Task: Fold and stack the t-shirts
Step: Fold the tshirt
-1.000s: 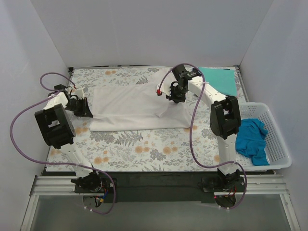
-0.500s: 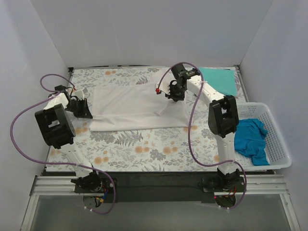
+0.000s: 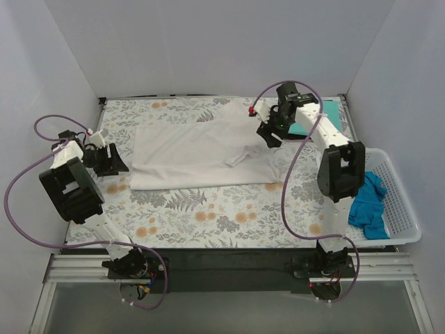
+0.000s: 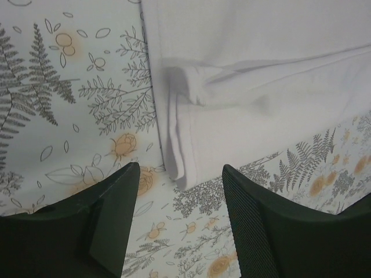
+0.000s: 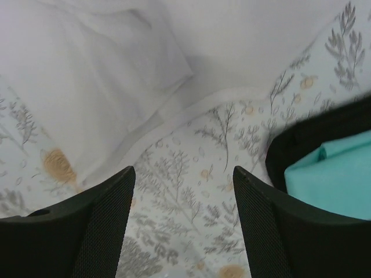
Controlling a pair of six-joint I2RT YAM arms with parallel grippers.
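Note:
A white t-shirt (image 3: pixel 198 154) lies folded lengthwise into a long band across the floral table cloth (image 3: pixel 208 216). My left gripper (image 3: pixel 118 164) hangs open just off its left end; in the left wrist view the folded corner of the white t-shirt (image 4: pixel 179 145) lies just ahead of the empty left gripper (image 4: pixel 179 169). My right gripper (image 3: pixel 268 138) is open above the cloth at the shirt's far right corner; the white t-shirt (image 5: pixel 104 81) lies ahead of the right gripper (image 5: pixel 184 171), which holds nothing. A folded teal t-shirt (image 3: pixel 318 117) lies at the back right.
A white lattice basket (image 3: pixel 405 209) at the right edge holds a crumpled bright blue t-shirt (image 3: pixel 366 203). Grey walls close in the table on three sides. The teal t-shirt (image 5: pixel 333 179) shows close to the right finger in the right wrist view.
Both grippers have opened and let go of the white t-shirt. The left arm drew back to the left; the right arm swung right toward the teal t-shirt.

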